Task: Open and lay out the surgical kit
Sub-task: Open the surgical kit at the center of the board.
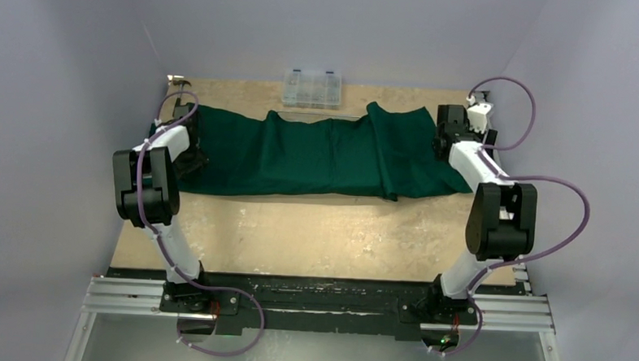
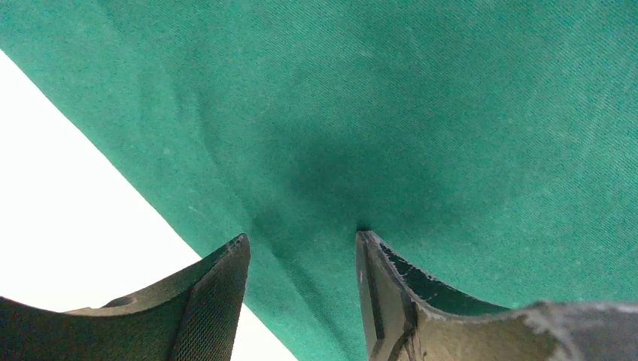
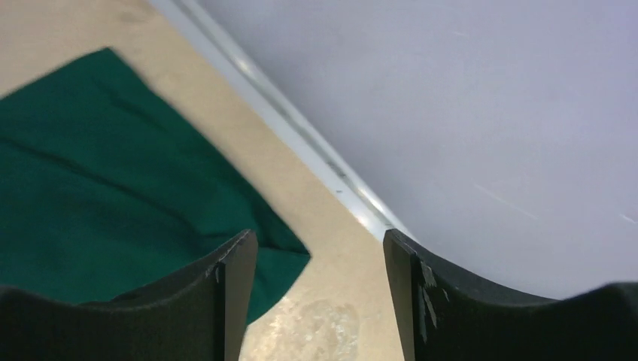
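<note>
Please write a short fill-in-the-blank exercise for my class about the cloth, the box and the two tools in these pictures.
1. The cloth spread across the table is dark ___.
2. The clear plastic box sits at the table's ___ edge, beyond the cloth.
3. The right tool has its fingers apart, with ___ between them.
4. The left tool is over the cloth's ___ end.

Missing words: green; far; nothing; left.

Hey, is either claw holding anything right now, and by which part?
Nothing is held. The left claw is open over the cloth, no fold pinched between its fingers. The right claw is open and empty, past the cloth's corner.
</note>
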Controlling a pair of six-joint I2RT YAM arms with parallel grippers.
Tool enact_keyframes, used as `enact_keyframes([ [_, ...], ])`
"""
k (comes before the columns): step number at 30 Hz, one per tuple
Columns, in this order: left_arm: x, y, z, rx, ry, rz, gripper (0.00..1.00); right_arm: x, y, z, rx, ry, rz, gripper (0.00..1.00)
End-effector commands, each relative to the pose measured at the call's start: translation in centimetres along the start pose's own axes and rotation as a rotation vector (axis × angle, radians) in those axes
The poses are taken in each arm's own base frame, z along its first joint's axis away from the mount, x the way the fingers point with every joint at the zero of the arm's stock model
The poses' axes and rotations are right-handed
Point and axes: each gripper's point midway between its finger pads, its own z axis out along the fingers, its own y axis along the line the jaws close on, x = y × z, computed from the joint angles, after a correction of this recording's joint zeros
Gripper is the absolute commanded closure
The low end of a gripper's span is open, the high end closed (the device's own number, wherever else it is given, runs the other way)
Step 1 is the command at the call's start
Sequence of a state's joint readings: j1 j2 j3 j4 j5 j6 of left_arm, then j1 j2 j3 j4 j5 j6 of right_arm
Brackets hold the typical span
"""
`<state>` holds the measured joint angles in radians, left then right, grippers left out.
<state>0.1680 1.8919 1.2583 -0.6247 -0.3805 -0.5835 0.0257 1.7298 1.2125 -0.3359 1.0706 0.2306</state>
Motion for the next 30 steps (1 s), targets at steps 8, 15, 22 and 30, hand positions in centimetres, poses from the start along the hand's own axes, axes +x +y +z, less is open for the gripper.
enact_keyframes([
  [8, -4.6, -3.4, -2.9, 0.157, -0.095, -0.011, 0.49, -0.8, 15.7, -14.5, -1.285, 0.197, 0.145, 0.34],
  [15, -4.1, -4.4, -1.9, 0.183, -0.077, -0.012, 0.5, 2.6, 19.4, -12.5, -1.244, 0.387, 0.127, 0.39],
  [22, -2.9, -4.2, -0.2, 0.146, -0.039, -0.014, 0.5, 8.3, 18.9, -8.2, -1.005, 0.523, 0.109, 0.4],
  [30, -3.0, -3.9, 0.6, 0.108, -0.037, -0.01, 0.5, 12.7, 11.8, -0.4, -0.582, 0.575, 0.146, 0.41],
])
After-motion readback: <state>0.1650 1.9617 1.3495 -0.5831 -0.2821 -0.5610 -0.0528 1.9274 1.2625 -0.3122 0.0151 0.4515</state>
